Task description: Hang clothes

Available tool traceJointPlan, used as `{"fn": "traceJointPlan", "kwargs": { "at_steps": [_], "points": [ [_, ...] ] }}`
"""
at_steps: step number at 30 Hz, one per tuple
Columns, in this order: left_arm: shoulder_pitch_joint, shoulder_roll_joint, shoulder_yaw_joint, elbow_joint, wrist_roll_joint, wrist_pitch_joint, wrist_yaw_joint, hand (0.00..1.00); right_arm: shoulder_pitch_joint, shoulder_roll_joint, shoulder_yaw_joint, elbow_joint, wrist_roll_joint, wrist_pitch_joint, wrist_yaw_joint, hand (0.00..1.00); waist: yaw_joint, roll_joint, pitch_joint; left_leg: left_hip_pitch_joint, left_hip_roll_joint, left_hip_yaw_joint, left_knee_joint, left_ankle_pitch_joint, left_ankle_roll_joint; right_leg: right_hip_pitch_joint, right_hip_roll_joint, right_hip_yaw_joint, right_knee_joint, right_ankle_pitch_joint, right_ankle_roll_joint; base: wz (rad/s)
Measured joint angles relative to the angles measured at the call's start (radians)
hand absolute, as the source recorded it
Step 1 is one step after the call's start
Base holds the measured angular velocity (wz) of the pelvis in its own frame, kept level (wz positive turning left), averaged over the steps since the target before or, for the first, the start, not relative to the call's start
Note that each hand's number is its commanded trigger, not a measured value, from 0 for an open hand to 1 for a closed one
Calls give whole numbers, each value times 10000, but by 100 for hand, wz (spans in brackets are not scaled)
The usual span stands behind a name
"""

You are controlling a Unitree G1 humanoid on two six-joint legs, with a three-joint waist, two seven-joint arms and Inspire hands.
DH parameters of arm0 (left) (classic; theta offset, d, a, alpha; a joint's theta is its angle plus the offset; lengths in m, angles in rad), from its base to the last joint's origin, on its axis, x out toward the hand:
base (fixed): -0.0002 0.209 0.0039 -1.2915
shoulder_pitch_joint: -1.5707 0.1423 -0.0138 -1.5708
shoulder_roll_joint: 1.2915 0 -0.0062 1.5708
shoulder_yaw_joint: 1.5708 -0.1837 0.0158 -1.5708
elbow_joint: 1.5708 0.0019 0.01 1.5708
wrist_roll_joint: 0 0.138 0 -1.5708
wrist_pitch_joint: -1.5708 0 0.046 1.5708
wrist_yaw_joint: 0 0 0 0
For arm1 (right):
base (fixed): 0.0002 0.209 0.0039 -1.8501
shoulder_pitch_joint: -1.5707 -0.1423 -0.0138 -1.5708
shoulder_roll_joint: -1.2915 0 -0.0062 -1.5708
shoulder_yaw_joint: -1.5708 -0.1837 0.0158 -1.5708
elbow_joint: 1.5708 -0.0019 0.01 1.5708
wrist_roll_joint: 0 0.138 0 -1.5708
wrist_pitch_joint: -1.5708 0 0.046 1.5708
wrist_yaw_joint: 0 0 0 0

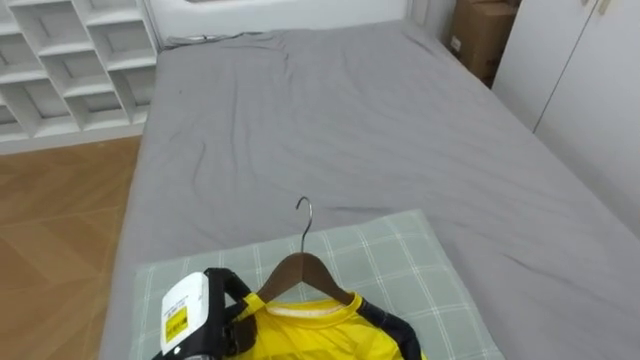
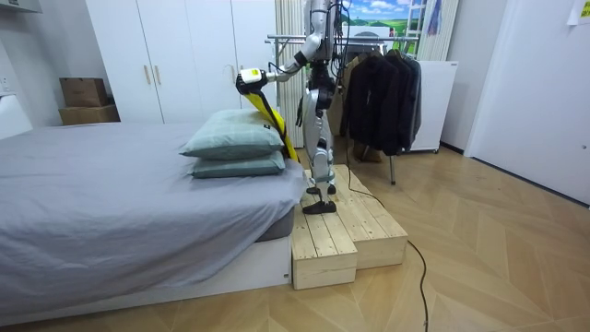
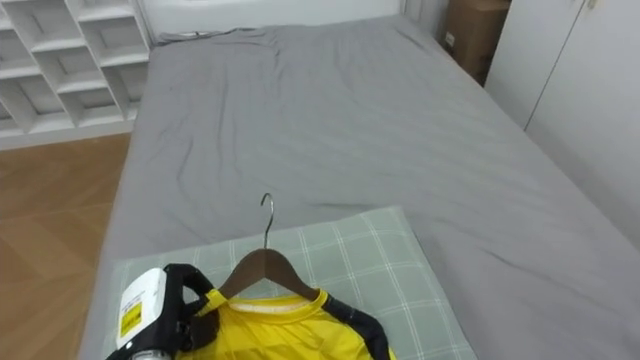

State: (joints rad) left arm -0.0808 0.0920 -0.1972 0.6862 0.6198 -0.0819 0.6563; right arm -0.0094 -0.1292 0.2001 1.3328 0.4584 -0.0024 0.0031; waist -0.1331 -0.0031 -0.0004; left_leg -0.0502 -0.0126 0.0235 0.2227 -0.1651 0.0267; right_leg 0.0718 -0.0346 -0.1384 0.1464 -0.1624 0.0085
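Yellow shirt [image 1: 312, 334] on hanger [image 1: 300, 268]; dark clothes [image 2: 378, 92] behind

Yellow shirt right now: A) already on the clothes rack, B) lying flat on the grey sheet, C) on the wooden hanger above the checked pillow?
C: the yellow shirt sits on the wooden hanger, held by the left hand above the pillow.

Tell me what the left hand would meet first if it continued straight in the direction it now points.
Probably the top green pillow: the left hand, holding the yellow shirt, points forward and slightly down over it. Depth is unclear; it might reach the grey bed beyond.
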Motion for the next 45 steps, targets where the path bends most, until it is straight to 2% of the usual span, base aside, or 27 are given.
{"fn": "traceJointPlan", "kwargs": {
  "at_steps": [4,11,18,21,25,27,31,35,39,42,45],
  "points": [
    [53,172,2,-527,12,12,2,100,10,0,-264,47,32,51,9,0,3,-4,2,-80,-17,40,117,1,-4,20,-4,59,-149,-9,9,-2],
    [123,244,2,-1062,5,13,1,100,177,-16,-661,-1,22,35,-2,0,-24,-22,7,70,-45,59,130,-1,-8,174,-17,134,-178,-124,-6,-1],
    [134,530,-10,-1790,-8,4,3,100,293,-58,-1070,-47,29,33,-206,0,-115,-63,12,97,-57,30,145,3,-14,257,-27,101,-170,-128,-9,2],
    [134,627,-7,-1911,-5,-108,153,100,330,-101,-1187,-49,34,33,-415,0,-158,-121,21,135,-65,34,130,3,-13,271,-36,127,-168,-129,-8,0],
    [139,881,-3,-1944,8,-146,176,100,421,-169,-1485,-296,-1020,22,-788,0,-202,-239,39,179,-60,56,131,3,-13,294,-36,146,-148,-144,-6,0],
    [139,890,32,-1945,11,-299,223,100,510,-263,-1579,-590,-1843,-4,-1057,0,-209,-324,79,228,-64,74,128,3,-13,319,-44,156,-114,-177,-2,0],
    [139,938,27,-1943,10,-464,393,100,493,-444,-1849,-907,-2921,-215,-1850,0,-199,-504,4,236,-59,69,150,3,-13,347,-39,138,-101,-184,-2,0],
    [139,999,13,-1973,29,-471,536,100,490,-619,-2313,-1552,-4199,-216,-2872,0,-180,-517,4,266,-63,72,156,3,-13,374,-39,126,-93,-183,-2,0],
    [142,1003,12,-2419,54,-480,597,100,521,-743,-2687,-2802,-5389,-227,-4049,0,12,-532,2,286,-42,92,142,3,-14,331,-29,102,-82,-182,-4,0],
    [458,1040,120,-2964,71,-485,605,100,724,-734,-2893,-4055,-6793,-311,-4597,0,55,-536,1,327,-38,91,95,4,-15,342,-29,81,-84,-182,-4,0],
    [625,1109,180,-3052,74,-466,586,100,793,-733,-3121,-5395,-7878,-310,-5071,0,46,-559,-2,409,-34,169,-23,14,-28,385,-36,126,-91,-182,-4,-3]
  ]
}}
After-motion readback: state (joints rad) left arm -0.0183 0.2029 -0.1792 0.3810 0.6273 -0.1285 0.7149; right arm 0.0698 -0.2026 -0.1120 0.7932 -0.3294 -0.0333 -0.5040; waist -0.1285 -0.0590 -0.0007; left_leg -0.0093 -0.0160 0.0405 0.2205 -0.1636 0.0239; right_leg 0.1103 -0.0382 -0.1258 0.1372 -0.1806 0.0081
